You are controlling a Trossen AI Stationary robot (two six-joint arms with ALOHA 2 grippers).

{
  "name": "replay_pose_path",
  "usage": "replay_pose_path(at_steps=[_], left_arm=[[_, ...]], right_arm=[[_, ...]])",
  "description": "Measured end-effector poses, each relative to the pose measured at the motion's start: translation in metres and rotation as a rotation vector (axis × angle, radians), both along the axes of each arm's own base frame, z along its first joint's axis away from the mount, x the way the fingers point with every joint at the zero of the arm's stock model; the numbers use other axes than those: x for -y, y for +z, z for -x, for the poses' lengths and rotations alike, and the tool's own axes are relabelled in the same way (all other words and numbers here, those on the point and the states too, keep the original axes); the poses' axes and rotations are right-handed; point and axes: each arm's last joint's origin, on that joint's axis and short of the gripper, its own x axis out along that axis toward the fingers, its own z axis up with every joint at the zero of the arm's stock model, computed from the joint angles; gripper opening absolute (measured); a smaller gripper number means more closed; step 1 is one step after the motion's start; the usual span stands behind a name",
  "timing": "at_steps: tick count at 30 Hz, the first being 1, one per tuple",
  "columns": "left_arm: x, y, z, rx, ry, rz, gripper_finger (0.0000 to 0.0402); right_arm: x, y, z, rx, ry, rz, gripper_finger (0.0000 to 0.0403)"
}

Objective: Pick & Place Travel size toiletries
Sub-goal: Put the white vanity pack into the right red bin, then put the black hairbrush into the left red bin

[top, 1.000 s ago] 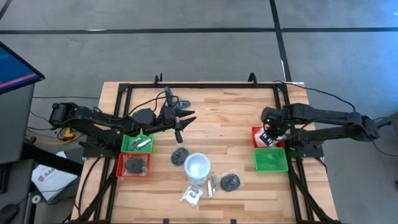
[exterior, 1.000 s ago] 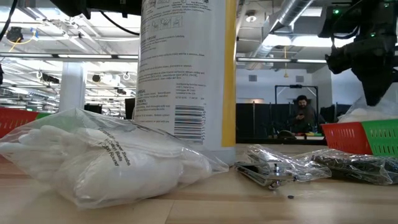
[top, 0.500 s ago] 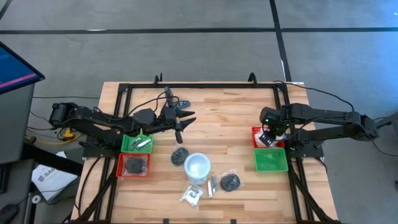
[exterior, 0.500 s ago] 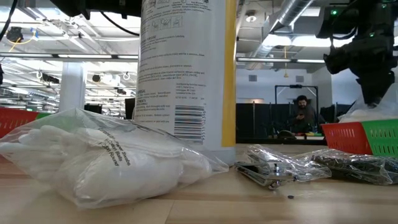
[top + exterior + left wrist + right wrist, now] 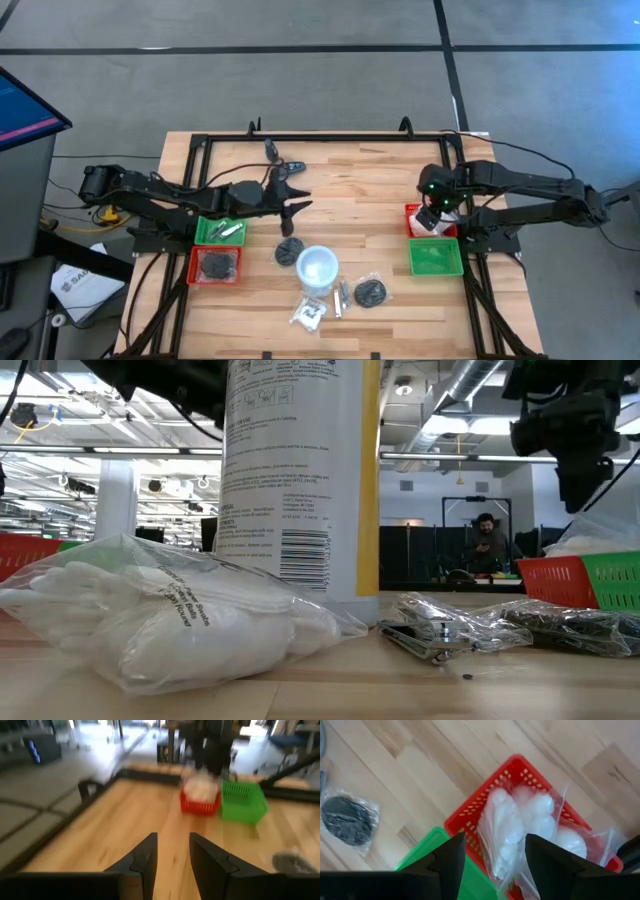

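Note:
My right gripper hangs open, pointing down, just above the right red tray. In that tray lies a clear bag of white pieces, untouched by the fingers. My left gripper hovers over the table's middle, tipped slightly downward, its fingers a little open with nothing between them. On the wood below lie two black discs, silvery sticks and a wrapped white piece, around a white cup-like object.
A green tray stands next to the right red one. At the left, a green tray and a red tray hold items. A black frame borders the table. A person sits far behind.
My right gripper has risen a little above the red tray, and the bag of white pieces stays lying in it. My left gripper has tipped downward over the table's middle and sunk slightly.

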Motion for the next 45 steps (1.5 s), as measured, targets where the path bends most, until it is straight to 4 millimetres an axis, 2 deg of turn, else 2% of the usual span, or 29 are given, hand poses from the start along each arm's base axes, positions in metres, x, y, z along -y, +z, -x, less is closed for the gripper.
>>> replay_pose_path(at_steps=[18,27,41,45], left_arm=[[0.002,-0.039,0.02,-0.383,0.053,0.262,0.0104],[0.002,-0.08,0.044,-0.492,0.102,0.397,0.0104],[-0.01,-0.084,0.046,-0.472,0.148,0.492,0.0111],[-0.01,-0.094,0.042,-0.506,0.17,0.513,0.0125]], right_arm=[[0.003,0.013,-0.008,0.102,0.067,0.077,0.0176],[0.004,0.015,-0.013,0.157,0.076,0.095,0.0183],[0.006,0.02,-0.021,0.248,0.108,0.133,0.0179],[0.006,0.02,-0.022,0.252,0.108,0.134,0.0182]])
